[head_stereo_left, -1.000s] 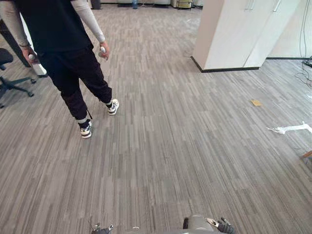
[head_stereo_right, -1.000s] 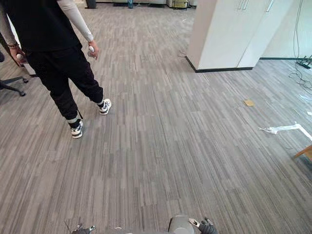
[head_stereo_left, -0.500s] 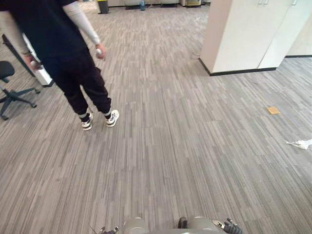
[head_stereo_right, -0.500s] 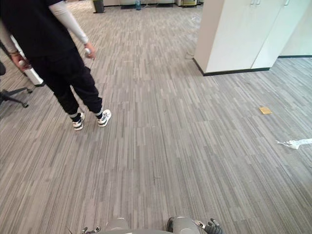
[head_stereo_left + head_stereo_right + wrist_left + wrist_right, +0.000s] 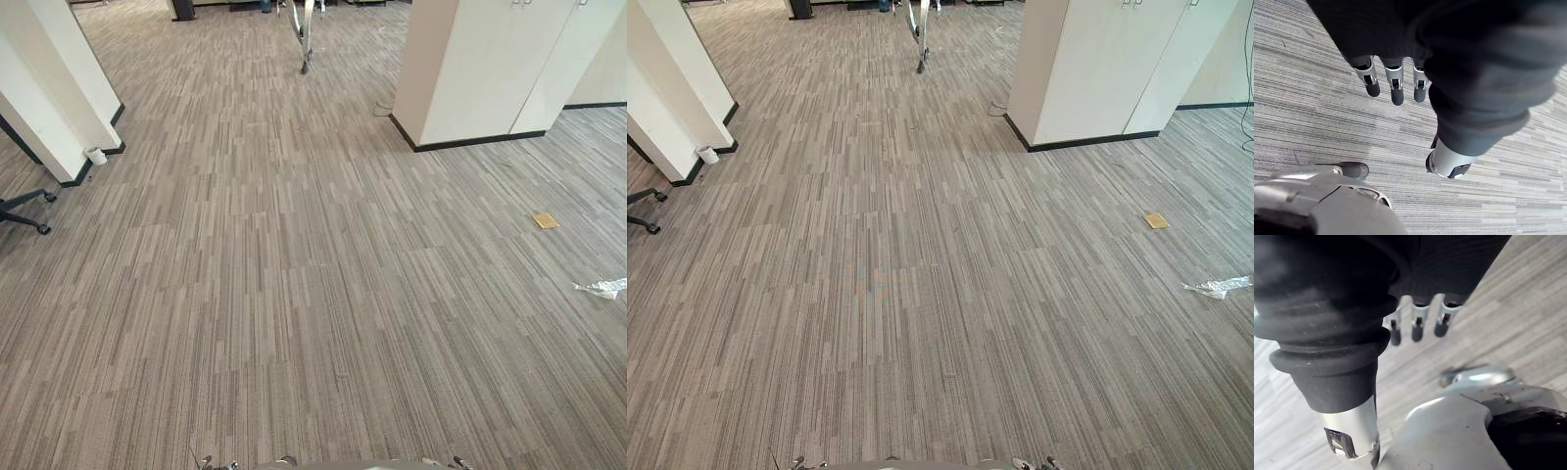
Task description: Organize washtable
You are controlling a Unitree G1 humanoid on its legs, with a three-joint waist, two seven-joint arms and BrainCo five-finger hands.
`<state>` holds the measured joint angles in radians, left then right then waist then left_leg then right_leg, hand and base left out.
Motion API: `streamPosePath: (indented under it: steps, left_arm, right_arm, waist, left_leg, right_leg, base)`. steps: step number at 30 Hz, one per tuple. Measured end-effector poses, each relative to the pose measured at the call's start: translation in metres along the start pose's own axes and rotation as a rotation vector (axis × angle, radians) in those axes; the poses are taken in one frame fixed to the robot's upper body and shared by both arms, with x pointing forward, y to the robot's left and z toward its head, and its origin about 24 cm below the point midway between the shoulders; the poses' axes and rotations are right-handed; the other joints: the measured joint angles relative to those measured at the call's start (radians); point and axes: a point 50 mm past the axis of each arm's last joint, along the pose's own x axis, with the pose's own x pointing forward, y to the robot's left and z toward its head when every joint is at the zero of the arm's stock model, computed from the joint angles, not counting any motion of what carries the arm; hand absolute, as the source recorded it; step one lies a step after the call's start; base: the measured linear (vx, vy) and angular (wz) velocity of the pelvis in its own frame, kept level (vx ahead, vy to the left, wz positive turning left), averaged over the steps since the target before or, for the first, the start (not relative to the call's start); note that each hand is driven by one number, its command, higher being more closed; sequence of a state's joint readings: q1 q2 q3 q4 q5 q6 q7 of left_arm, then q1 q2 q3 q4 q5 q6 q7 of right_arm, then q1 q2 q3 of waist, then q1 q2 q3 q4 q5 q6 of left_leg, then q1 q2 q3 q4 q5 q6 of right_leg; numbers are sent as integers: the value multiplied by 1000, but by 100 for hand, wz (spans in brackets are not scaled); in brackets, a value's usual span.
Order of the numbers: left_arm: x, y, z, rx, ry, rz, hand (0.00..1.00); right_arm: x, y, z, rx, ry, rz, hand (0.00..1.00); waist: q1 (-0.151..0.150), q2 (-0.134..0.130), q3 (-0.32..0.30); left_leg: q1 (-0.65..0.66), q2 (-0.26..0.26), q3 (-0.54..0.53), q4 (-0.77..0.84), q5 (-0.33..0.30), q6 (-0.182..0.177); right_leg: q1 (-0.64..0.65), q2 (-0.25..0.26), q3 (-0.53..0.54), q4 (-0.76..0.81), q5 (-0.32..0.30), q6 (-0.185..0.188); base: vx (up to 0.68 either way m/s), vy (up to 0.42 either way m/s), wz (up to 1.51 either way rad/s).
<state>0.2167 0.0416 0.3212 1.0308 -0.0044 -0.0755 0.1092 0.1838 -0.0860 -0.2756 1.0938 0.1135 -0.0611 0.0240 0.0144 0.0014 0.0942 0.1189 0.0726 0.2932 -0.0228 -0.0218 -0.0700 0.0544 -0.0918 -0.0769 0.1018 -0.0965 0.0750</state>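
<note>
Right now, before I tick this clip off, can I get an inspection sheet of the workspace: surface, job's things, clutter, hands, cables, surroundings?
Surface: grey striped carpet floor, seen from standing height.
Job's things: nothing seen.
Clutter: small brown square and crumpled clear wrap on the floor to the right; small white roll at the foot of the white column.
Hands: left hand and right hand both hang over the floor, fingers straight, holding nothing.
Cables: a thin cord seems to lie at the cabinet's corner; too small to be sure.
Surroundings: white cabinet far right, office chair base at the left edge, silvery legs, maybe another robot's, far ahead.
</note>
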Motion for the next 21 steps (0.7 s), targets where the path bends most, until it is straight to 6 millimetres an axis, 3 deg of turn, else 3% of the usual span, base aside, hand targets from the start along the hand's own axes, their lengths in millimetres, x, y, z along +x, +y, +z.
streamPosePath:
  steps: [12,21]
  left_arm:
    - [3,-6,10,-89,-11,-4,0]
    - [6,-11,20,-170,-22,-7,0]
  right_arm:
    - [0,-4,0,21,-1,-45,0]
    - [2,-2,5,33,-1,-55,0]
  waist:
    - [-5,9,7]
    - [-7,10,28]
  left_leg:
    - [-48,10,16,-24,5,4]
    - [-33,6,3,-47,11,1]
  right_leg:
    - [-47,10,15,-38,15,2]
    - [-5,15,-12,-75,22,1]
  base:
    - [17,-6,-3]
    - [101,-14,5]
